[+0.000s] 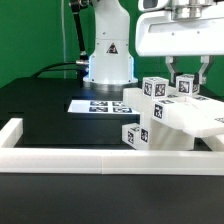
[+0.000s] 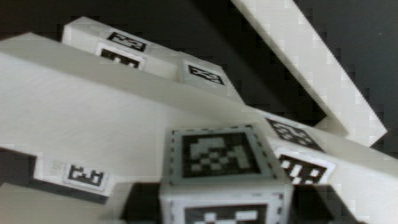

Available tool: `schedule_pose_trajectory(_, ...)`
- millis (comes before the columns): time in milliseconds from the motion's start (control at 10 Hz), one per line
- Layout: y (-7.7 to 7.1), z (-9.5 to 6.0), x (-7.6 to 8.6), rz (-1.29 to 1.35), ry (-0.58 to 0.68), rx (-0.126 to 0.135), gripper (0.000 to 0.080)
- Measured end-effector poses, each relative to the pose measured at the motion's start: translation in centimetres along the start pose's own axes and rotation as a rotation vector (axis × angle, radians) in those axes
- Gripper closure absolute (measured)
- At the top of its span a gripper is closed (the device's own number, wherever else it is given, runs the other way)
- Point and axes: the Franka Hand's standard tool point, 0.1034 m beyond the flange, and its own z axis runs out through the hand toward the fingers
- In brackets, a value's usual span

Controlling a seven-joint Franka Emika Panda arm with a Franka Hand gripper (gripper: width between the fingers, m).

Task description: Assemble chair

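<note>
The claw [image 1: 185, 84] comes down from above at the exterior view's right. Its 2 fingers are clamped on a white cube [image 1: 186, 87] with a tag. That cube stands on the chair [image 1: 165, 115], which sits on the black table [image 1: 40, 105], close to the white frame [image 1: 60, 160]. The marker board [image 1: 100, 104] lies behind. In the wrist view the grip is hard to see.
</note>
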Motion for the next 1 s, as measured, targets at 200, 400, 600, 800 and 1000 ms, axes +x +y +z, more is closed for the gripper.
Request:
schedule_pose_trajectory(200,-0.19,-0.01,0.02,0.18,-0.004,0.019,0.0511)
schedule_pose_trajectory(400,-0.29,0.01,-0.1,0.387,-0.023,0.037,0.0511)
schedule_pose_trajectory(600,-0.38,0.0,-0.2,0.549,-0.039,0.046,0.0511)
schedule_pose_trajectory(800,-0.38,0.02,-0.21,0.54,-0.038,0.046,0.0511)
schedule_pose_trajectory(1000,-0.47,-0.02,-0.34,0.47,-0.044,0.039,0.0301)
